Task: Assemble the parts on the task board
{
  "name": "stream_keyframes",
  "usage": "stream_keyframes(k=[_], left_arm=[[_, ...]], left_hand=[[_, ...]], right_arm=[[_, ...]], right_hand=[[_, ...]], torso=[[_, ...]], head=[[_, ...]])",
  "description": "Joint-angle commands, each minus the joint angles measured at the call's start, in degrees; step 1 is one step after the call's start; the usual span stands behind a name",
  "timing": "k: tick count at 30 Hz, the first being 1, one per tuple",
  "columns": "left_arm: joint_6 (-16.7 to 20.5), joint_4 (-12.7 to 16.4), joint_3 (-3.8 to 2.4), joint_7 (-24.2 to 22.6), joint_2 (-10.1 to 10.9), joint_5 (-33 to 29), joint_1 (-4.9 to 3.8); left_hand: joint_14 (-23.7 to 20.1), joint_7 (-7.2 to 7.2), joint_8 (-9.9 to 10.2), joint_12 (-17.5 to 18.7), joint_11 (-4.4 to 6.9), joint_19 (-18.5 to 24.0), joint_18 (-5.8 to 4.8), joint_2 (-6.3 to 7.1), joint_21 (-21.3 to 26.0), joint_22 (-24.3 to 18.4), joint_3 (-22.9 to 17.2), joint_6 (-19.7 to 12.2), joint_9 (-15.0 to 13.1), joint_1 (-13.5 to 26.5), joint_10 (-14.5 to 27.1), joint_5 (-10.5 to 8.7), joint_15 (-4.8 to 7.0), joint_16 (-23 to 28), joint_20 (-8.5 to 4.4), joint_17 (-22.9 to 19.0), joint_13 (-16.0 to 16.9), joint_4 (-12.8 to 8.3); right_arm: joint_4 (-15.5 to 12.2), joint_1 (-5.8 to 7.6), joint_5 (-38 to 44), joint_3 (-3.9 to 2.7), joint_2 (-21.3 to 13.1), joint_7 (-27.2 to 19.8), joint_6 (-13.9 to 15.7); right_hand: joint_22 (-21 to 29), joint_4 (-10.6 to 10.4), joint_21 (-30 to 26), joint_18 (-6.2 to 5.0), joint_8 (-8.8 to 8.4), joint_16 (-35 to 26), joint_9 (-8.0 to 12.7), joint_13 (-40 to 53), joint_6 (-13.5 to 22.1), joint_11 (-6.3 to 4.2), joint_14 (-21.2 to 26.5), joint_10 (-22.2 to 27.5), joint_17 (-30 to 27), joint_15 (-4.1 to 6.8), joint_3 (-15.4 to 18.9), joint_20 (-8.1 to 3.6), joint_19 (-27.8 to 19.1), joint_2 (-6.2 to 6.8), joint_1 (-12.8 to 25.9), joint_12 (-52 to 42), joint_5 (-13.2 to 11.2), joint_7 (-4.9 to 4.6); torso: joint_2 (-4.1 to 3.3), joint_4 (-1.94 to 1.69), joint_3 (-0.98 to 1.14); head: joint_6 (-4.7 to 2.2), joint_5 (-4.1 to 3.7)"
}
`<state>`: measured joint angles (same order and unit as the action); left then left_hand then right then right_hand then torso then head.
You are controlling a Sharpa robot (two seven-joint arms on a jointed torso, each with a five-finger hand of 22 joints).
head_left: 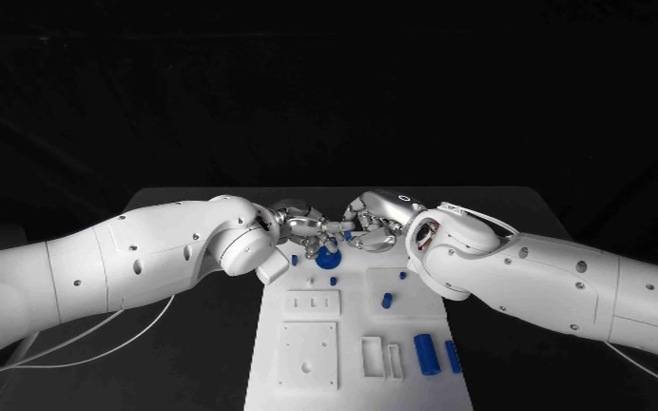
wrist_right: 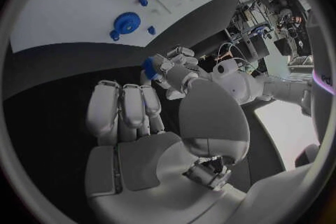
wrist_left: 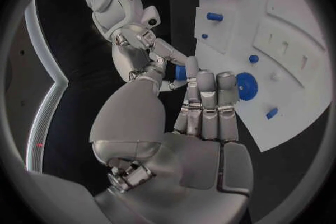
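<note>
- Left robot hand [head_left: 304,228]: I see it at the far end of the task board [head_left: 309,354], fingers extended toward the right robot hand; I cannot tell whether it grasps anything.
- Right robot hand [head_left: 370,223]: meeting the left one fingertip to fingertip, pinching a small blue part [wrist_right: 149,65].
- Blue gear [head_left: 328,260]: seated on the board just below the two hands, small blue pegs [head_left: 334,281] near it.
- Two blue cylinders [head_left: 427,354]: lying side by side at the board's near right corner.
- Task board: white plate lying on the black tabletop [head_left: 192,363].
</note>
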<state>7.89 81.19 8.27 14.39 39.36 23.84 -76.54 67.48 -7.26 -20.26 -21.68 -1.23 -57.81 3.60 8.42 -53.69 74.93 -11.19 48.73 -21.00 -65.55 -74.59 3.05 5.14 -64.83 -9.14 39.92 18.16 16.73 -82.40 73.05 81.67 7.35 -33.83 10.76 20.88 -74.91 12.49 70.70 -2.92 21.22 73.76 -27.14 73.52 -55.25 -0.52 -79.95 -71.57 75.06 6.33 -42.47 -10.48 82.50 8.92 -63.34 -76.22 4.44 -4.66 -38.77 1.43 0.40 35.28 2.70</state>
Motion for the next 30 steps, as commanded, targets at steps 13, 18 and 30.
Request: stream_keyframes(k=[13,18,30], left_arm=[[0.85,0.40,0.05,0.29,-0.50,-2.16,0.05],[1.10,0.43,0.04,0.62,-0.52,-3.27,0.05],[1.33,0.37,0.03,0.64,-0.86,-3.65,0.05]], left_hand=[[-0.81,-0.27,-0.24,0.24,0.06,1.59,3.47,-3.52,-0.60,0.54,0.28,0.73,-0.34,-3.32,1.16,-0.17,-0.01,0.26,-1.45,-0.18,1.03,-0.46],[-0.89,-0.19,-0.21,0.22,0.15,1.94,3.50,-5.95,-0.99,0.51,0.75,0.85,-0.39,-6.42,1.23,-0.12,0.04,0.12,-1.55,-0.19,1.61,-1.13],[-1.53,0.68,-1.62,-0.25,0.96,3.31,2.85,-9.66,-1.60,0.07,0.39,4.34,-1.45,-14.67,0.25,-0.14,0.66,-0.10,-1.65,-0.35,3.35,-4.45]], right_arm=[[0.13,-0.26,0.98,-0.03,0.87,0.36,-1.16],[0.28,-0.27,0.99,-0.03,1.09,0.42,-1.48],[0.61,-0.60,0.99,-0.02,1.66,0.35,-1.80]], right_hand=[[-1.93,-0.07,-0.35,-9.26,0.35,-0.17,-0.95,-0.10,-1.62,-0.06,0.15,0.31,5.14,0.34,-0.34,-0.47,-0.08,0.54,-0.17,0.36,0.45,-1.13],[-1.89,-0.07,-0.42,-9.30,0.34,-0.21,-0.96,-0.15,-1.63,-0.06,0.18,0.38,5.11,0.34,-0.34,-0.46,-0.11,0.52,-0.15,0.42,0.47,-1.13],[-1.89,-0.08,-0.43,-9.30,0.33,-0.21,-1.02,-0.17,-1.65,-0.06,0.17,0.41,5.11,0.34,-0.31,-0.46,-0.10,0.47,-0.07,0.47,0.53,-1.13]], torso=[[-0.11,-0.05,0.01],[-0.11,0.01,0.01],[-0.15,-0.12,0.05]], head=[[0.12,-0.03],[0.11,-0.10],[0.33,-0.19]])
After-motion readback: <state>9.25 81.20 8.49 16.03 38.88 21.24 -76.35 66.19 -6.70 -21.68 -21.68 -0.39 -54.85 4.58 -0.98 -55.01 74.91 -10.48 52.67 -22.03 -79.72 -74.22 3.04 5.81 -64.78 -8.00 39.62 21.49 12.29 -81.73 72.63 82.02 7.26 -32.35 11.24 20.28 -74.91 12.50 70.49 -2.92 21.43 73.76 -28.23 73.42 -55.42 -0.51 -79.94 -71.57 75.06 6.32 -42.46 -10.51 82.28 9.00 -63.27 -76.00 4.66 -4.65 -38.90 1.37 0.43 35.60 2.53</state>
